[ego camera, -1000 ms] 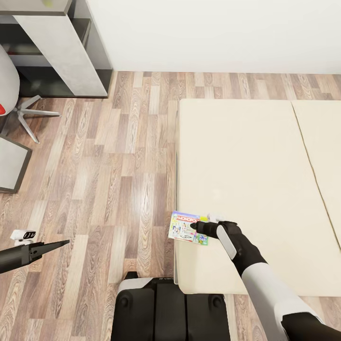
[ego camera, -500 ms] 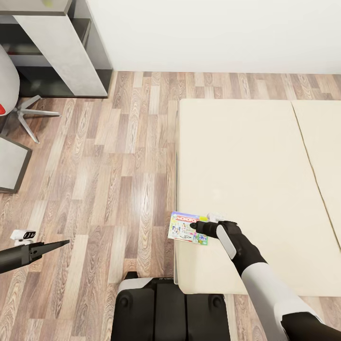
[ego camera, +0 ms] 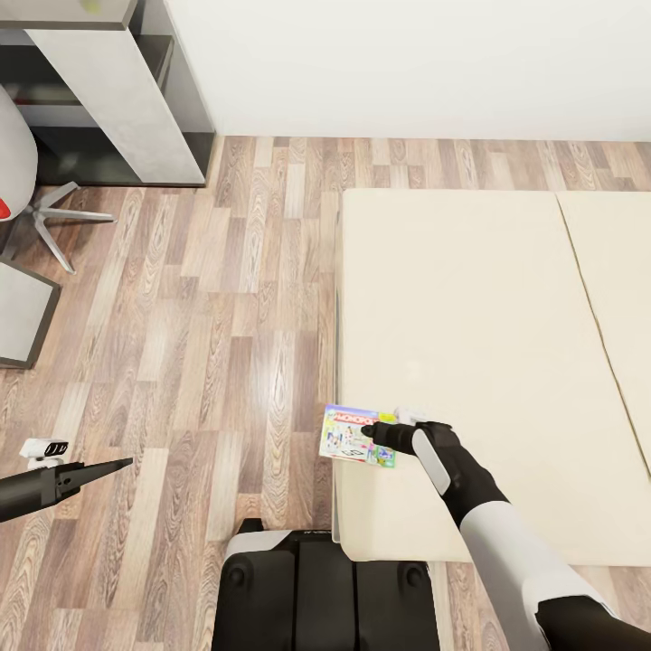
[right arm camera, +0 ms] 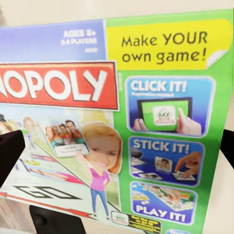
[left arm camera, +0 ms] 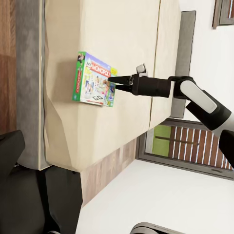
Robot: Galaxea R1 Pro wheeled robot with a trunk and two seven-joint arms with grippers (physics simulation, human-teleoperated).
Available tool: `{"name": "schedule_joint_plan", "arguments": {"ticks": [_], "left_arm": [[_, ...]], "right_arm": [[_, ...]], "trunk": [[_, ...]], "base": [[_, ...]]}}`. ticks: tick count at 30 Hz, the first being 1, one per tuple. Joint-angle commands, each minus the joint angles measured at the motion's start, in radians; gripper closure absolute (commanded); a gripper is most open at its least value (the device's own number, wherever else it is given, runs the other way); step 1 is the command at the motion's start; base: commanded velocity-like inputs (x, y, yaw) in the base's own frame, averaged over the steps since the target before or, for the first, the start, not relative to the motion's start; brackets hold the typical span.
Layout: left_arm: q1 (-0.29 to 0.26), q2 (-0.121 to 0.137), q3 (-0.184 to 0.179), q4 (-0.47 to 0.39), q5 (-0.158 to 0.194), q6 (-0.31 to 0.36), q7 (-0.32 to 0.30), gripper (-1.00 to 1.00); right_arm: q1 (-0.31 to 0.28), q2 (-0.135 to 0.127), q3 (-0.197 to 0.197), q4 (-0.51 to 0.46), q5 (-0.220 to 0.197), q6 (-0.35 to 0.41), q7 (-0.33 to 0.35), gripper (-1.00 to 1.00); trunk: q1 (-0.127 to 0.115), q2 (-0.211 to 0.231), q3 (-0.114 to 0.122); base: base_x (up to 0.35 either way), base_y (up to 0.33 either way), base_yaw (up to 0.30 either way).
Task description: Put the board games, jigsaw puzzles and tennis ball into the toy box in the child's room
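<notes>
Cream bed (ego camera: pixel 470 316) corner, lower centre: our open right gripper (ego camera: pixel 369 433) slides the Monopoly box (ego camera: pixel 348 434) toward the bed's edge; left gripper (ego camera: pixel 113 467) looks open, empty; next we judge lift and carry to the toy box.

The scene is viewed from the head camera high above, facing forward and down over the wood-plank floor (ego camera: pixel 226 344) and the near left corner of the cream-beige bed (ego camera: pixel 470 316). The same corner is seen by the left wrist camera from the left, at some distance, facing across the bed edge. The flat, brightly printed Monopoly game box (ego camera: pixel 357 434) (left arm camera: pixel 93 80) (right arm camera: pixel 117 122) is shared by all three views; it is seen very close by the right wrist camera.
</notes>
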Motion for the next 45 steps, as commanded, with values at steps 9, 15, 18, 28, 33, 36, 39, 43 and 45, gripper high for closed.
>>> {"name": "schedule_joint_plan", "arguments": {"ticks": [9, 15, 18, 28, 33, 36, 39, 43, 45], "left_arm": [[0.0, 0.0, 0.0, 0.0, 0.0, 0.011, -0.004, -1.0], [0.0, 0.0, 0.0, 0.0, 0.0, 0.011, -0.004, -1.0], [0.0, 0.0, 0.0, 0.0, 0.0, 0.011, -0.004, -1.0], [0.0, 0.0, 0.0, 0.0, 0.0, 0.011, -0.004, -1.0], [0.0, 0.0, 0.0, 0.0, 0.0, 0.011, -0.004, -1.0], [0.0, 0.0, 0.0, 0.0, 0.0, 0.011, -0.004, -1.0], [0.0, 0.0, 0.0, 0.0, 0.0, 0.011, -0.004, -1.0], [0.0, 0.0, 0.0, 0.0, 0.0, 0.011, -0.004, -1.0], [0.0, 0.0, 0.0, 0.0, 0.0, 0.011, -0.004, -1.0]], "right_arm": [[0.0, 0.0, 0.002, -0.001, 0.001, 0.005, 0.016, -1.0], [-0.001, 0.0, 0.002, -0.001, 0.001, 0.005, 0.017, -1.0], [-0.002, 0.001, 0.002, -0.001, 0.0, 0.006, 0.018, -1.0], [-0.01, 0.004, 0.003, -0.001, -0.001, 0.009, 0.018, -1.0], [-0.012, 0.007, 0.003, -0.001, -0.001, 0.009, 0.018, -1.0], [-0.012, 0.009, 0.004, -0.001, -0.001, 0.009, 0.018, -1.0], [-0.012, 0.009, 0.004, -0.001, -0.001, 0.009, 0.018, -1.0], [-0.012, 0.009, 0.004, -0.001, -0.001, 0.009, 0.018, -1.0], [-0.012, 0.009, 0.004, -0.001, -0.001, 0.009, 0.018, -1.0]], "trunk": [[0.001, -0.002, -0.001], [0.001, -0.002, -0.001], [0.001, -0.002, -0.001], [0.001, -0.002, -0.001], [0.001, -0.002, -0.001], [0.001, -0.002, -0.001], [0.001, -0.002, -0.001], [0.001, -0.002, -0.001], [0.001, -0.002, -0.001]], "base": [[0.0, 0.0, 0.0], [0.0, 0.0, 0.0], [0.0, 0.0, 0.0], [0.0, 0.0, 0.0], [0.0, 0.0, 0.0], [0.0, 0.0, 0.0], [0.0, 0.0, 0.0], [0.0, 0.0, 0.0], [0.0, 0.0, 0.0]]}}
